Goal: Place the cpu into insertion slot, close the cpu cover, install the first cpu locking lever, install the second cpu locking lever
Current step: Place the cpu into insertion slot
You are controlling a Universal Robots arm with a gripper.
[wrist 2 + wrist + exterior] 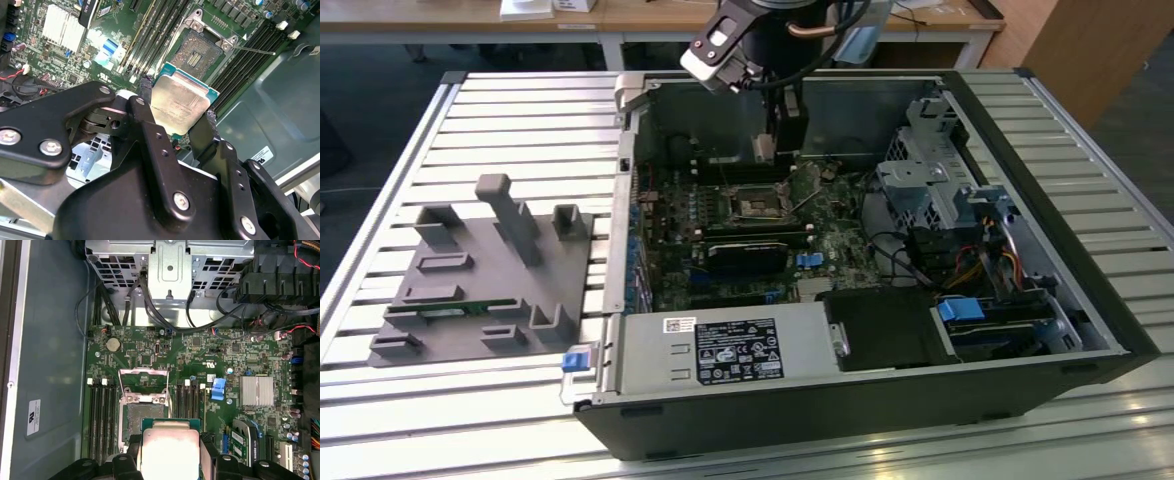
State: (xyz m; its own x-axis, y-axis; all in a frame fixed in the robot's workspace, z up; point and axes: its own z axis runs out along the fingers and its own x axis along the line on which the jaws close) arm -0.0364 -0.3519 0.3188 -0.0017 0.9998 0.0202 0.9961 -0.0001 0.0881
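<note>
Exterior view: gripper [774, 148] hangs inside the open computer case [1067, 330], just above the insertion slot [758, 206]. Its load is too small to make out here.

Second wrist view: jaws clamped on opposite edges of the cpu [181, 102], silver top showing. The chip is beside the slot [197, 50], not seated, and one corner is hidden behind a black finger [150, 125].

First wrist view: cpu cover [144, 372] swung up off the slot [134, 415]. The cpu [170, 450] hides part of the slot, and the chip is cut off at the picture edge
</note>
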